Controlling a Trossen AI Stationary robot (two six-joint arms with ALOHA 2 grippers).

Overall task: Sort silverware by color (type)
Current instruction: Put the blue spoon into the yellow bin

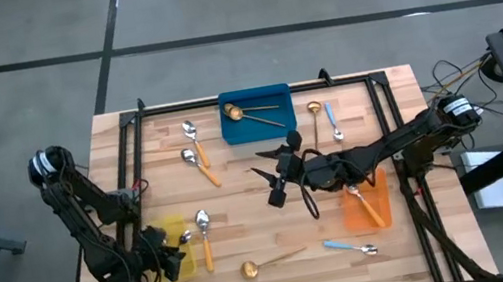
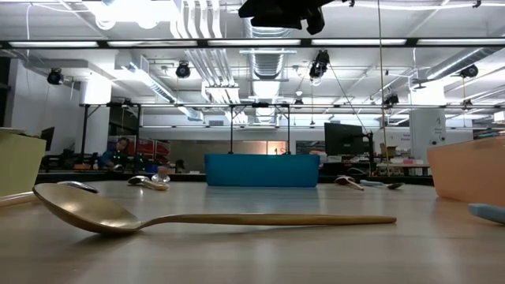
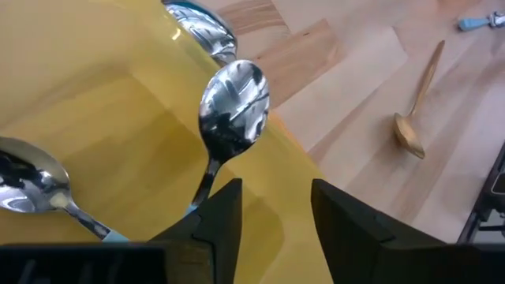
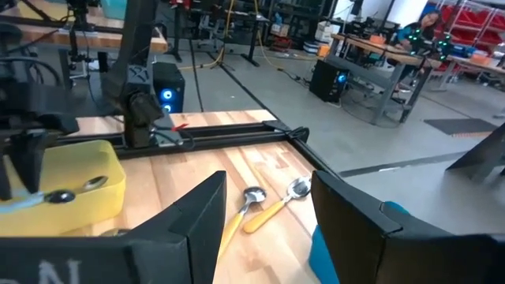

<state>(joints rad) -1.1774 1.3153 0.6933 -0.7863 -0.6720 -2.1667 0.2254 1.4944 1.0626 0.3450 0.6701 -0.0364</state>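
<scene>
Table (image 1: 273, 213): a wooden top carrying three bins and the scattered spoons.

Bins: blue bin (image 1: 257, 115) at the far edge, holding two gold spoons (image 1: 252, 112); orange bin (image 1: 364, 206) at the right, with an orange-handled spoon (image 1: 366, 202) across it; yellow bin (image 1: 176, 249) at the near left.

Arms: the left gripper (image 3: 272, 217) hangs over the yellow bin, its fingers parted and nothing between them; a blue-handled spoon (image 3: 229, 126) lies just ahead of them, its bowl propped on the bin's rim. The right gripper (image 1: 278, 193) hovers mid-table, partly open and empty.

Loose spoons: two orange-handled ones (image 1: 198, 160) lie side by side left of the blue bin and a third (image 1: 205, 235) beside the yellow bin; gold ones (image 1: 315, 117) lie at the near edge (image 1: 269, 263) and right of the blue bin; blue-handled ones lie near the orange bin (image 1: 351, 246) and at the far right (image 1: 333, 122).

Handling (judged): the spoons look light, rigid and smooth, lying flat; the handle's middle seems the surest hold, as the polished bowl would likely slip.

Views: only the left wrist view shows a second spoon (image 3: 39, 185) inside the yellow bin; the low view shows the near gold spoon's bowl resting convex side down; the low and right wrist views show a person in the room beyond.
</scene>
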